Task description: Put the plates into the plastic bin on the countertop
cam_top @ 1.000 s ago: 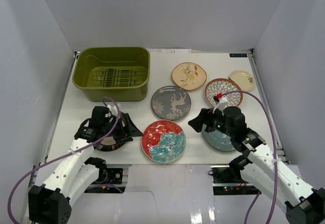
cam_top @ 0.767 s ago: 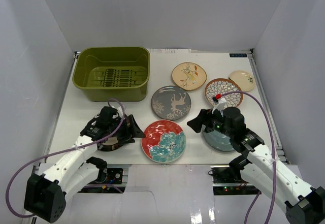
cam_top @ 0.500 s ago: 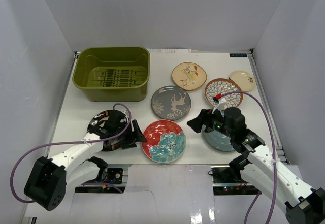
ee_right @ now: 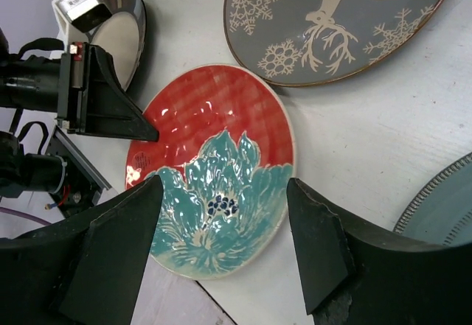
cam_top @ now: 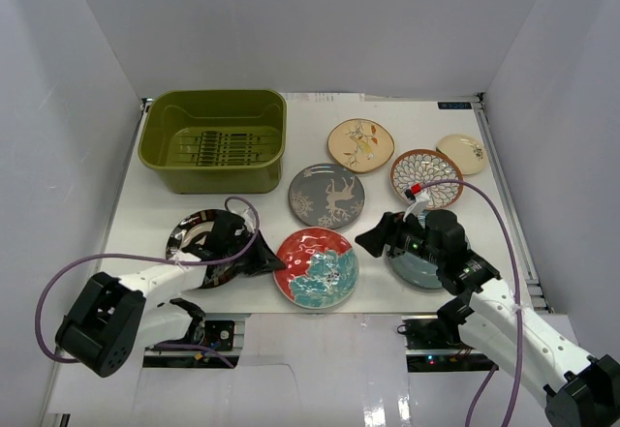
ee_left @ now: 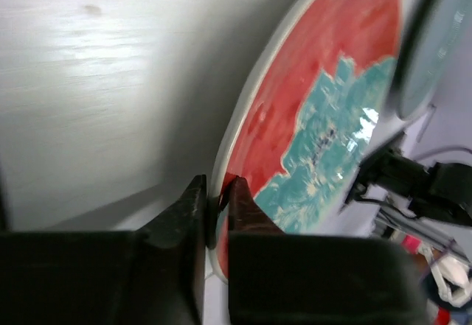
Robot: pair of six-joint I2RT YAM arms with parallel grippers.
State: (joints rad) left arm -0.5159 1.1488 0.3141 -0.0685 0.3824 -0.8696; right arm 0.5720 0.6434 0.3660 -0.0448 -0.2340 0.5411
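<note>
White bench (cam_top: pixel 136 224), white walls. Since a second ago the left tool (ee_left: pixel 214 196) has been swung right off the dark-rimmed round plate (cam_top: pixel 186 230) and pinched narrow onto the left rim of the round red ceramic plate with teal flowers (cam_top: pixel 318 267), which is nudged slightly right. Right tool (cam_top: pixel 372 236) is kept wide, nothing held, beside the pale blue plate (cam_top: pixel 415 272). Olive-green rectangular plastic bin (cam_top: pixel 213 177) is seen back left, with all plates on the bench outside it.

top: high, looking down | wrists: close, share red plate (ee_left: pixel 317 74)
</note>
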